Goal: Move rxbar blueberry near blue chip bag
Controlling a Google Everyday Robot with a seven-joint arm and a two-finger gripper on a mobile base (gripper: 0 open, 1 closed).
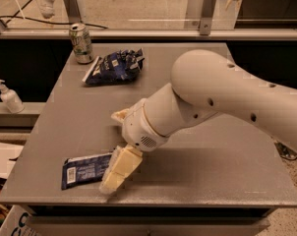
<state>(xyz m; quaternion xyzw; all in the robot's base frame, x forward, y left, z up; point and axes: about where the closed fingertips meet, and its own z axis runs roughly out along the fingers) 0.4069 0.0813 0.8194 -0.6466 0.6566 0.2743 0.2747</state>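
Note:
The rxbar blueberry [83,170], a small flat navy wrapper with a white patch, lies near the front left edge of the grey table [202,166]. The blue chip bag [114,66], puffy with white markings, lies at the back left of the table. My gripper [110,151] is open and hovers low at the bar's right end. One cream finger [118,170] covers the bar's right edge; the other [120,115] points left, farther back. The gripper holds nothing. The white arm reaches in from the right.
A green-silver drink can [81,43] stands at the back left corner, beside the chip bag. A white pump bottle [10,97] stands on a lower ledge to the left of the table. A glass rail with posts runs behind the table.

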